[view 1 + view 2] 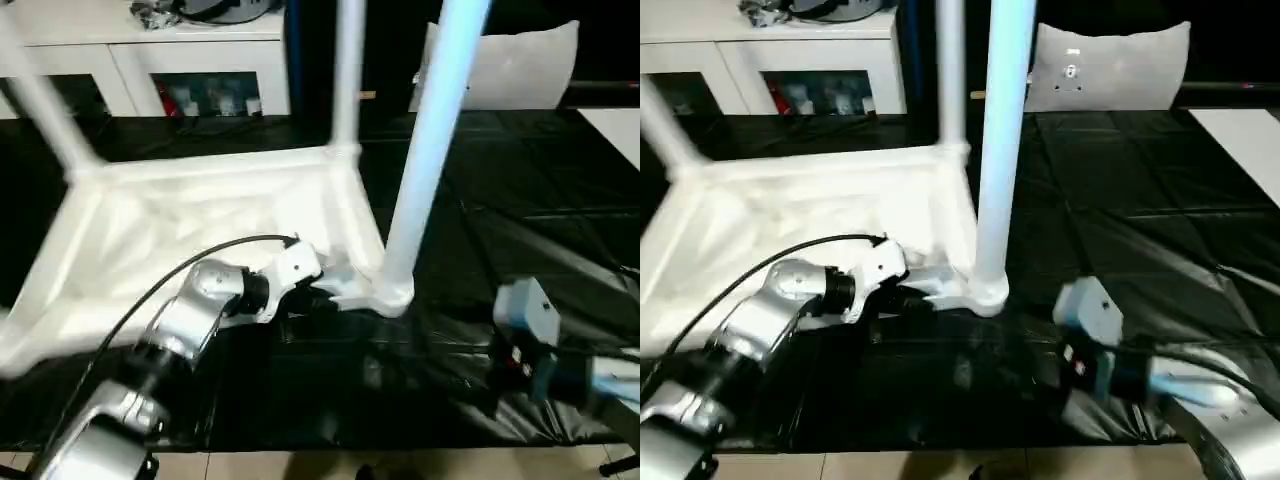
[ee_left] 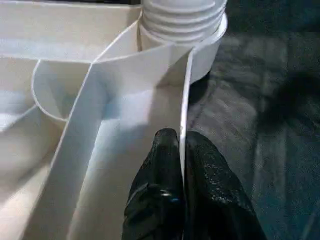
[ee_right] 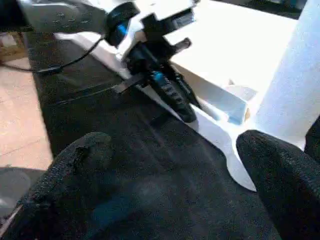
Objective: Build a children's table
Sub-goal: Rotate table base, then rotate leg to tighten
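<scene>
The children's table lies upside down on a black mat, its white tabletop (image 1: 200, 220) ribbed side up. Three white tube legs stand in corner sockets: a near one (image 1: 425, 150), a far one (image 1: 348, 70) and one at the left (image 1: 45, 105). My left gripper (image 2: 181, 137) is shut on the tabletop's thin side rim (image 2: 186, 100), one black finger on each face, just short of the near leg's socket (image 2: 182, 20). My right gripper (image 3: 175, 150) stands open low over the mat, facing that same corner and the left gripper (image 3: 185, 112), touching nothing.
White cabinets (image 1: 150, 60) with dark openings stand behind the mat (image 1: 520, 200), and a stiff grey panel stands at the back right. A black cable (image 1: 150, 290) loops from my left wrist. Tiled floor (image 1: 300, 465) begins at the mat's near edge.
</scene>
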Controlling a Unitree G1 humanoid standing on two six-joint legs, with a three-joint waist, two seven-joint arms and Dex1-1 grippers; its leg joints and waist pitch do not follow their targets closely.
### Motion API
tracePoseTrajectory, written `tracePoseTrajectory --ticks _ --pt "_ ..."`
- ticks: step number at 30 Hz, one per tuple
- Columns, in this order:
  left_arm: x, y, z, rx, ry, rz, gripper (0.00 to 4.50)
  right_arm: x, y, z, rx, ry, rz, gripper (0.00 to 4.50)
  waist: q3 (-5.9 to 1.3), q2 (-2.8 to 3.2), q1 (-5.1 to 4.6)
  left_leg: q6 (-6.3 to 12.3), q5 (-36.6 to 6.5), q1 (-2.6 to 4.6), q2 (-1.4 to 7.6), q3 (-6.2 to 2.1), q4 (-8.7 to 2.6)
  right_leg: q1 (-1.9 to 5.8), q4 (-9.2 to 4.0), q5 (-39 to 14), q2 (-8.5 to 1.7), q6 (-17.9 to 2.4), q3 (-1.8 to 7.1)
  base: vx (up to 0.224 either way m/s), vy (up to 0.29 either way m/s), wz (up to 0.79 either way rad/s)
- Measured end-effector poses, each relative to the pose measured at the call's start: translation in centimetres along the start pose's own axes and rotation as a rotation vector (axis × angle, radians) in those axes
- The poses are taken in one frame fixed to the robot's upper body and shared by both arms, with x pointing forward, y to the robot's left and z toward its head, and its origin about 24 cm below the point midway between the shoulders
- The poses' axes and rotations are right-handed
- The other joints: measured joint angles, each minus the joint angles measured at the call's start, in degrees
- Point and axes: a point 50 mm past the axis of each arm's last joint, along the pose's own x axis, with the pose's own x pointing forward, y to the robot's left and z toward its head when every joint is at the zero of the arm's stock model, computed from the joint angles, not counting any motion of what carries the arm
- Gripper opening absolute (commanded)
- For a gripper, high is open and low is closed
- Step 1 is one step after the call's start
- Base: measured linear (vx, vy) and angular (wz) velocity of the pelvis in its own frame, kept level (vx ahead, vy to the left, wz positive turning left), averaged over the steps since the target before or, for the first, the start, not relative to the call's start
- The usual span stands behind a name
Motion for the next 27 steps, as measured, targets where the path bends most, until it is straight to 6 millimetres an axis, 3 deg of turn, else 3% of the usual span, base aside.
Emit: tracePoseTrajectory --ticks 8,19,21,27 --pt "-0.7 -0.5 -0.1 0.06 -0.008 -0.024 0.06 0.5 -0.9 -0.2 -0.018 0.026 -0.062 4.5 -0.2 -0.26 1.11 0.01 0.0 -0.13 0.01 -0.02 -0.16 -0.06 -0.23 0.04 0.0 -0.08 -0.04 0.0 0.0 0.0" --pt "-1.7 -0.6 -0.6 0.102 0.046 -0.044 0.06 1.6 -2.9 -0.9 -0.023 0.046 -0.148 4.5 -0.22 -0.52 1.31 0.0 0.01 -0.1 0.04 -0.01 -0.12 -0.02 -0.22 0.28 0.0 -0.47 -0.06 0.0 0.0 0.0" --pt "-1.6 -0.4 -0.5 0.09 0.05 -0.048 0.45 1.9 -3.3 -0.9 -0.028 0.042 -0.153 4.5 -0.22 -0.55 1.3 -0.06 0.08 -0.08 0.04 -0.01 -0.1 -0.01 -0.22 0.34 0.0 -0.57 -0.07 0.0 0.0 0.0" --pt "-1.7 0.0 -0.7 0.064 0.081 -0.056 0.94 2.7 -3.8 -1.1 -0.038 0.045 -0.122 4.5 -0.22 -0.53 1.25 -0.1 0.32 -0.05 0.09 0.01 -0.11 0.0 -0.18 0.25 0.0 -0.4 -0.12 0.0 0.0 0.0"
